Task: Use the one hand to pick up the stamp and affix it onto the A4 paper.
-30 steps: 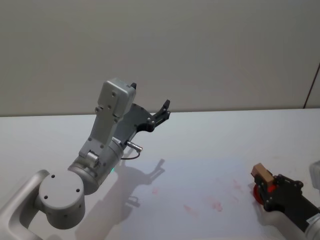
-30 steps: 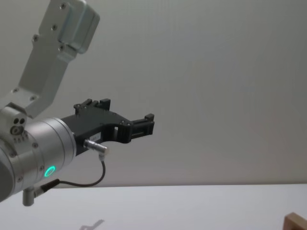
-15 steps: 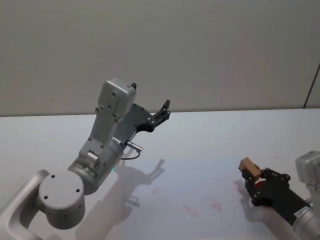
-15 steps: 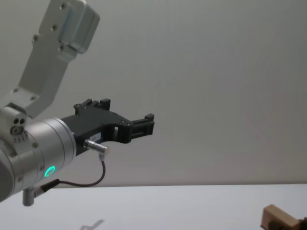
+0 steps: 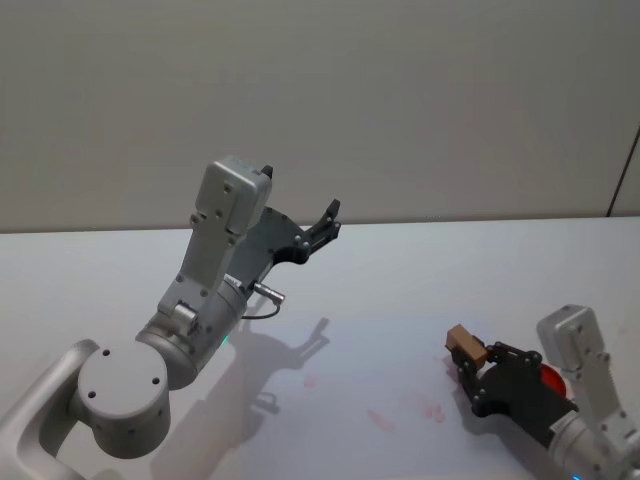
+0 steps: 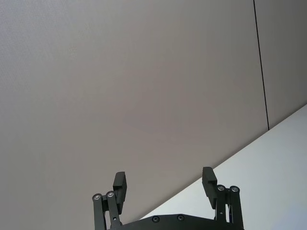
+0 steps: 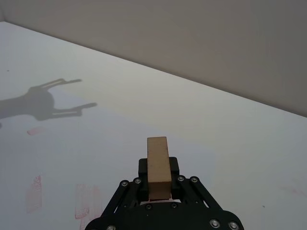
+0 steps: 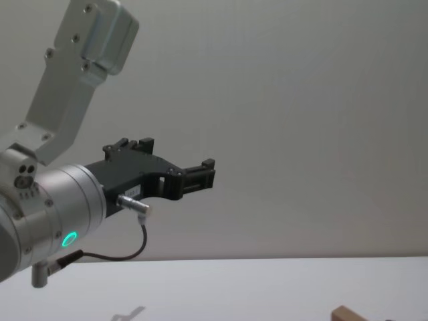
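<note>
Red marks (image 5: 430,408) beside right claw's (image 5: 475,363) stamp (image 5: 465,345)

Plain grey wall (image 5: 400,100) behind a white table (image 5: 450,270) — soft shadows

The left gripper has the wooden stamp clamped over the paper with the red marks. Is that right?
Not quite. It is the right gripper that has the wooden stamp clamped over the paper with the red marks, as the head view shows. The left gripper is raised, open and empty.
</note>
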